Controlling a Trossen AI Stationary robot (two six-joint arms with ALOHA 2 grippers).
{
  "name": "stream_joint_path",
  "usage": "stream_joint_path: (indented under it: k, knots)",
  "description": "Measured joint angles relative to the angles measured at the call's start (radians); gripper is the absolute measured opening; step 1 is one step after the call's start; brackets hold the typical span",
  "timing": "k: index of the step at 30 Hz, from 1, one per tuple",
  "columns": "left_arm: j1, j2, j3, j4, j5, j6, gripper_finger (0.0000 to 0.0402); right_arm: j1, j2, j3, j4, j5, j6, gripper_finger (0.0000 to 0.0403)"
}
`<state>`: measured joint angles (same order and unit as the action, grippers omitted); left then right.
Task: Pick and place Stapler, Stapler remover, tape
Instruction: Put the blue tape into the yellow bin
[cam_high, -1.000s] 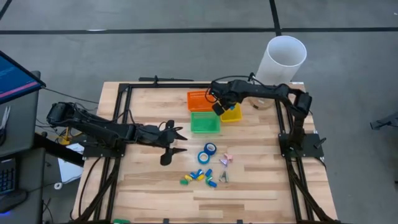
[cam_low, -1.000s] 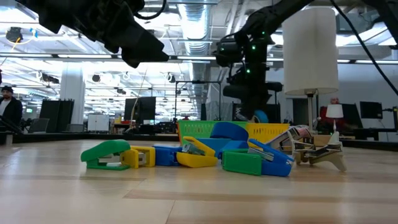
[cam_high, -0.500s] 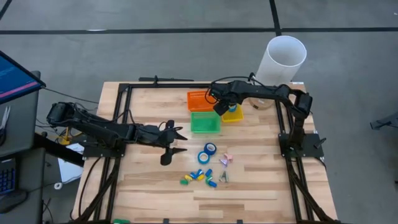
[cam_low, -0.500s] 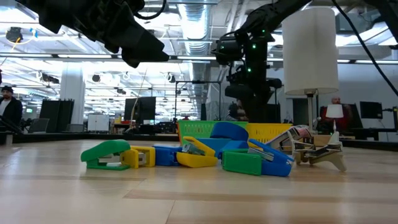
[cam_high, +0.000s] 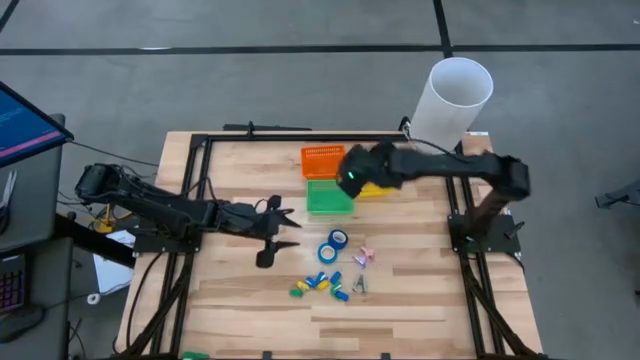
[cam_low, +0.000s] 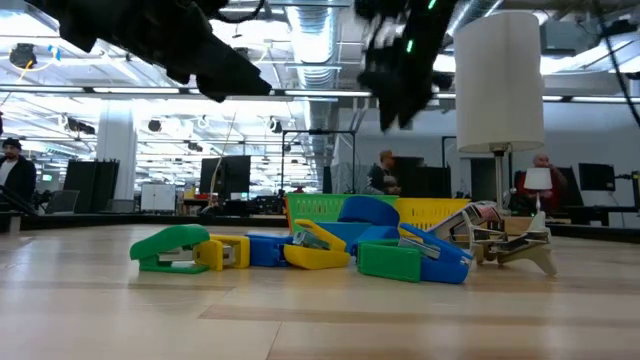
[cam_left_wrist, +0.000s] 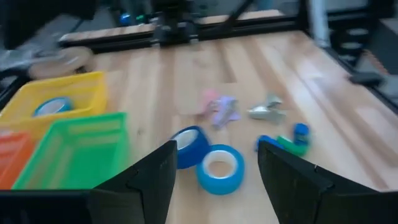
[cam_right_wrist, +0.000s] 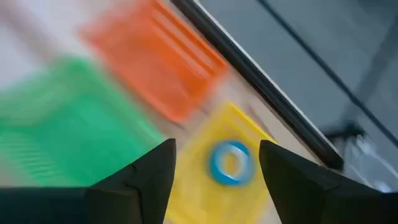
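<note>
Right gripper (cam_right_wrist: 214, 186): your fingers stand apart, empty, above the yellow basket (cam_right_wrist: 186, 180).
Tape (cam_right_wrist: 231, 163): one roll lies in that basket; two (cam_high: 333, 246) rest on the table.
Left gripper (cam_left_wrist: 211, 186): spread, empty, near them.

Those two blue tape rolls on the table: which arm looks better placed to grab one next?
The left. Its open tool hangs near the tape rolls, which lie ahead of it. The right tool, open and empty, is over the baskets, farther away.
</note>
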<state>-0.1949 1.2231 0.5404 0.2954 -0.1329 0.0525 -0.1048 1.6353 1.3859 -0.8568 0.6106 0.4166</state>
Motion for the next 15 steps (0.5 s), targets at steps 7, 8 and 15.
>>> stream_joint_path:
  k: [7, 8, 15]
  knots:
    - [-0.074, 0.092, 0.0, 0.049, 0.031, 0.108, 0.0214, 0.304, -0.136, -0.235, 0.314, -0.056, -0.201, 0.021]
    - [-0.076, 0.116, 0.0, 0.063, 0.031, 0.126, 0.0214, 0.34, -0.136, -0.267, 0.358, -0.06, -0.22, 0.0209]
    - [-0.053, 0.213, 0.0, 0.124, 0.03, 0.153, 0.0214, 0.49, -0.035, -0.374, 0.56, -0.06, -0.374, 0.0208]
